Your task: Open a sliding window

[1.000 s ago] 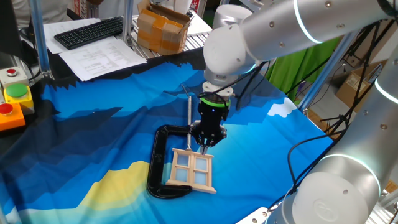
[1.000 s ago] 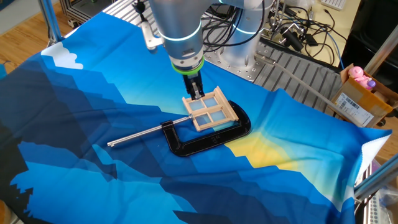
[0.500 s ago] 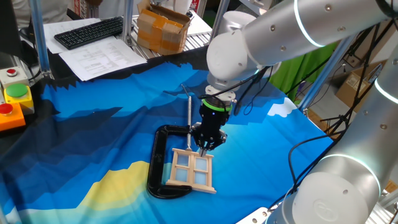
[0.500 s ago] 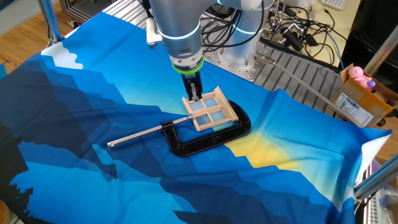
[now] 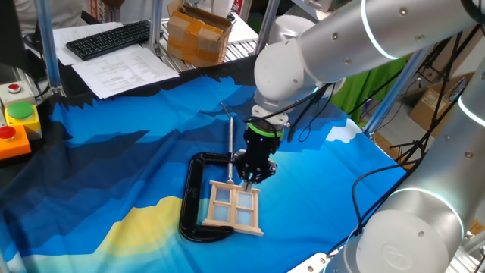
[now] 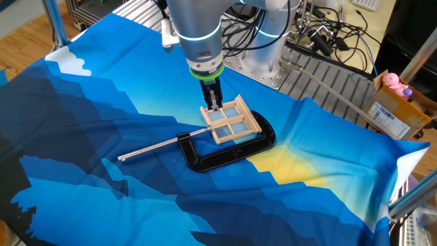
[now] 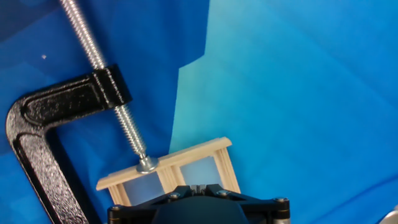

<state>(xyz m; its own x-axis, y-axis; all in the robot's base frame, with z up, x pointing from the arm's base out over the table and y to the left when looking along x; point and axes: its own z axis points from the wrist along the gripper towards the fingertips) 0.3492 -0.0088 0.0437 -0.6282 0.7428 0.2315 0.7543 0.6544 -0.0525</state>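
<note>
Light wood sliding window [image 5: 236, 208] lies in the black C-clamp [image 5: 195, 199] near the cloth's [image 5: 114, 174] middle, toward its near edge. One fixed view: gripper [image 5: 248, 180] tip on the window's upper rail; the arm above has leaned slightly right since a second ago, window unmoved, so sliding has probably not begun. Other fixed view: gripper [image 6: 216, 104] fingers look close together; cannot tell whether they pinch the rail. Hand view shows the screw [image 7: 115, 99] pad seated on the frame [image 7: 166, 163]; fingers hidden.
</note>
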